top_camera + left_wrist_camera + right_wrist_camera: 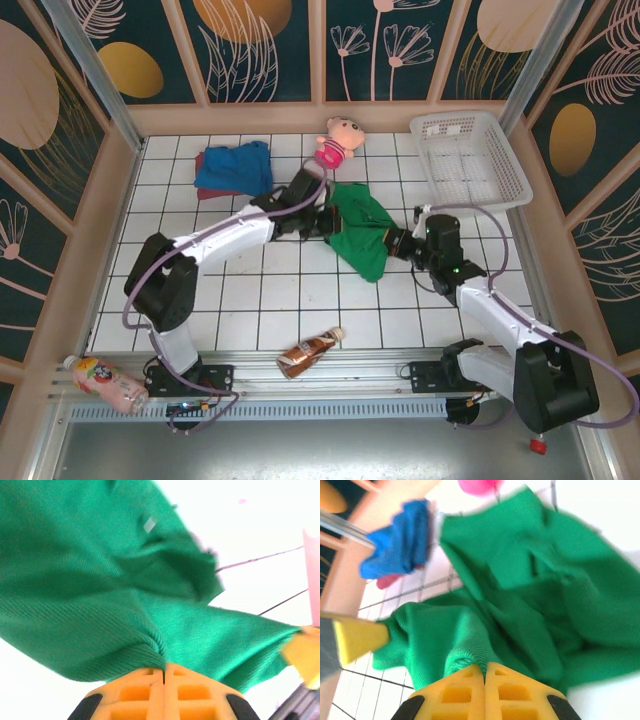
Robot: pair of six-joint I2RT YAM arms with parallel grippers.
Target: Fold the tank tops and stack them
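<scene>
White tiles carry your green tank top (358, 232) at mid-table, bunched between the 2 arms. Your left gripper (322, 222) is clenched on its left edge and your right gripper (396, 243) on its right edge, jaws pressed together over cloth. Your blue tank top (237, 165) lies crumpled over the maroon tank top (212, 192) at the far left, well apart.

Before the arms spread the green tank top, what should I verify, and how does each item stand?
1. Left gripper shut on green tank top: ok.
2. Right gripper shut on the same top: ok.
3. Green top lying flat: not ok, bunched.
4. Blue tank top and maroon tank top apart from the green: ok.
5. Pink doll clear of the cloth: ok.
</scene>
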